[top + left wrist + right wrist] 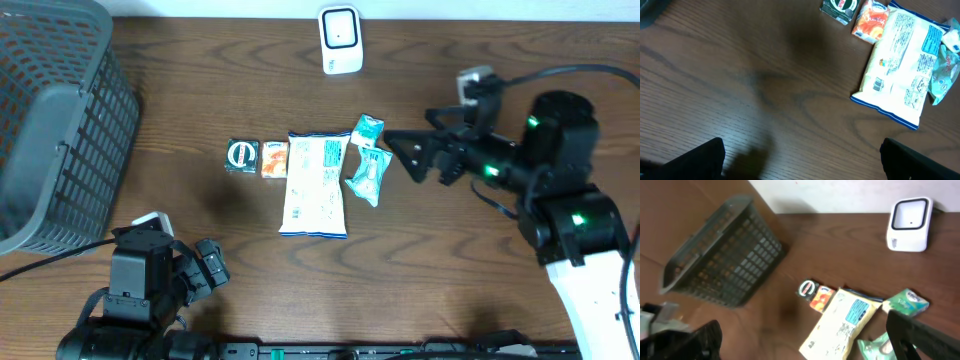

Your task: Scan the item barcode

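Note:
Several snack items lie in a row mid-table: a dark green pack [243,156], an orange pack [275,158], a large white bag [316,184] and two teal packets [367,128] [367,175]. A white barcode scanner [340,40] stands at the far edge. My right gripper [405,155] hovers just right of the teal packets, open and empty; in its wrist view the white bag [840,325] lies below between the fingers. My left gripper [210,268] is open near the front left, over bare wood, with the white bag [902,62] ahead to the right.
A grey mesh basket [50,130] fills the far left corner, also seen as the basket [720,255] in the right wrist view. The scanner [909,224] stands by the back wall. Cables trail from both arms.

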Controlling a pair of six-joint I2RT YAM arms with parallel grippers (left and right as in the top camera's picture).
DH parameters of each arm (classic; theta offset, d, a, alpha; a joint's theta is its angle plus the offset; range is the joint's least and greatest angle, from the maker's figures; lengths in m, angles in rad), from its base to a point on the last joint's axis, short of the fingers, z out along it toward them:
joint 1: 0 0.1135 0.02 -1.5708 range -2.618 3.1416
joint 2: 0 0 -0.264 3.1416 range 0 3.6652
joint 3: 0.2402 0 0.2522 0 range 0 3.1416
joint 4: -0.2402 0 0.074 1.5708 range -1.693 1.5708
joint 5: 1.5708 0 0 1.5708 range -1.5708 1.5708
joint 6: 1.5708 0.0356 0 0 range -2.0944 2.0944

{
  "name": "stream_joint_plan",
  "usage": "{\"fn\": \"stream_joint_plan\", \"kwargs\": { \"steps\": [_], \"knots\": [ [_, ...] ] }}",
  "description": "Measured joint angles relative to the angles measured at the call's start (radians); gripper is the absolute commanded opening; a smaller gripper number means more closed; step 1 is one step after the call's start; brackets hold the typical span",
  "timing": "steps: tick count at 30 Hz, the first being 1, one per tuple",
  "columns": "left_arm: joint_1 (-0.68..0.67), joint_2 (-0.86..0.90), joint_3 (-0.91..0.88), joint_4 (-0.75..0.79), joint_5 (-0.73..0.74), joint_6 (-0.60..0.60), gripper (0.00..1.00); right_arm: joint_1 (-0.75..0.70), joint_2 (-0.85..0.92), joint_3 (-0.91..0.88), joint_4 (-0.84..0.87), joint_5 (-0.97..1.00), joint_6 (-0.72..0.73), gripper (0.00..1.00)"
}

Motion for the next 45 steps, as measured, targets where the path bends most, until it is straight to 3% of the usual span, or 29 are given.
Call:
{"fn": "stream_joint_plan", "kwargs": {
  "steps": [8,13,23,26,29,37,42,45],
  "knots": [
    [0.000,0.000,0.000,0.000,0.000,0.000,0.98,0.150,0.208,0.185,-0.259,0.363,-0.070,0.99],
    [0.000,0.000,0.000,0.000,0.000,0.000,0.98,0.160,0.390,0.296,-0.380,0.446,-0.077,0.99],
    [0.000,0.000,0.000,0.000,0.000,0.000,0.98,0.160,0.507,0.305,-0.393,0.364,-0.077,0.99],
    [0.000,0.000,0.000,0.000,0.000,0.000,0.98,0.160,0.507,0.309,-0.399,0.342,-0.075,0.91],
    [0.000,0.000,0.000,0.000,0.000,0.000,0.98,0.160,0.507,0.309,-0.403,0.332,-0.074,0.99],
    [0.000,0.000,0.000,0.000,0.000,0.000,0.98,0.160,0.516,0.250,-0.389,0.325,-0.067,0.98],
    [0.000,0.000,0.000,0.000,0.000,0.000,0.98,0.160,0.550,0.207,-0.380,0.322,-0.042,0.60],
    [0.000,0.000,0.000,0.000,0.000,0.000,0.98,0.160,0.568,0.200,-0.377,0.318,-0.028,0.48]
  ]
}}
